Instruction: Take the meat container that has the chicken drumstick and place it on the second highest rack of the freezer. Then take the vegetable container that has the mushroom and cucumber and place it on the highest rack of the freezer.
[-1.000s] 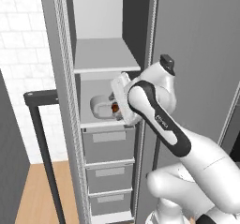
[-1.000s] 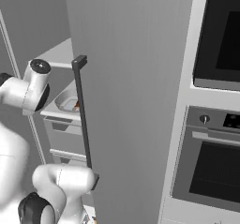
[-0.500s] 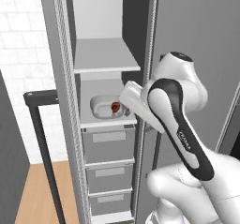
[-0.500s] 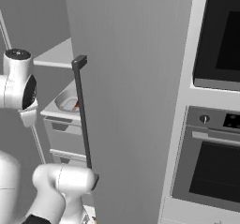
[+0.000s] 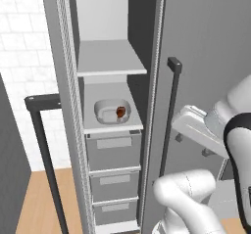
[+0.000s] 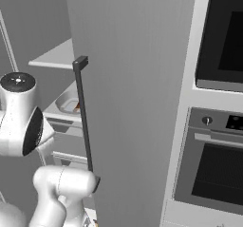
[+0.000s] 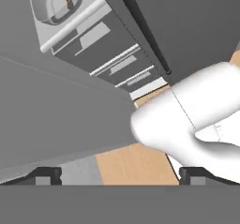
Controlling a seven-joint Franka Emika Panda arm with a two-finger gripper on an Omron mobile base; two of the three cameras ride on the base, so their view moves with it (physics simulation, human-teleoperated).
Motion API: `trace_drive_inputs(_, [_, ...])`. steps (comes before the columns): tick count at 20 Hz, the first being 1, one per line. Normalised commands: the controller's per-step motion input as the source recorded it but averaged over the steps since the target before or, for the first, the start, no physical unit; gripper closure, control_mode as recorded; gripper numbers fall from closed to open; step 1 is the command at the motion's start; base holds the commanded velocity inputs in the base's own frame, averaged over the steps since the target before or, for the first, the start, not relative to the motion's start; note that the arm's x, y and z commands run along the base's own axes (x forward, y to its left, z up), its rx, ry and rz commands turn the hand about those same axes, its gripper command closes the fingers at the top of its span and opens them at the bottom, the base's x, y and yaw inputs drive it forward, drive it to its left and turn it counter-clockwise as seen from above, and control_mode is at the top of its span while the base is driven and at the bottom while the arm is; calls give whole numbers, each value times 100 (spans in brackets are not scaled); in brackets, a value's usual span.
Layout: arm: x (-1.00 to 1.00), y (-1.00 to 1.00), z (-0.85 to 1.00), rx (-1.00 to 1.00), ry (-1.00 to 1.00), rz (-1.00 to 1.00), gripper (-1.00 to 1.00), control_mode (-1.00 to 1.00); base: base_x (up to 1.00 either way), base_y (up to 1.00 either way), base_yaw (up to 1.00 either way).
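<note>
Left base view shows the tall narrow grey freezer (image 5: 112,130) standing open, with the white oval meat container (image 5: 112,111) resting on the lower of its two flat shelves, above the stacked grey drawers (image 5: 113,176), and the small reddish-brown chicken drumstick (image 5: 121,112) lying inside it toward the right. The upper flat shelf (image 5: 112,58) is bare. Hand view shows the two dark fingertips (image 7: 46,175) of the gripper (image 7: 120,176) set wide apart and holding nothing, well clear of the container (image 7: 54,3).

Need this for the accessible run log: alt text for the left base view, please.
An open freezer holds a pale container with a chicken drumstick on its lower shelf, above three grey drawers; the upper shelf is bare. The white robot arm sits at the right, outside the compartment, beside the door's black handle.
</note>
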Motion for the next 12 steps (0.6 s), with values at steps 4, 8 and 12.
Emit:
trace_drive_inputs(4, [-100,-53,-5,-4,-11,4,-100,-100,0,0,0])
trace_drive_inputs(8, [-33,-5,-2,0,0,0,-100,100,-7,0,-1])
trace_drive_inputs(12, [0,0,0,0,0,0,-100,100,-5,-55,1])
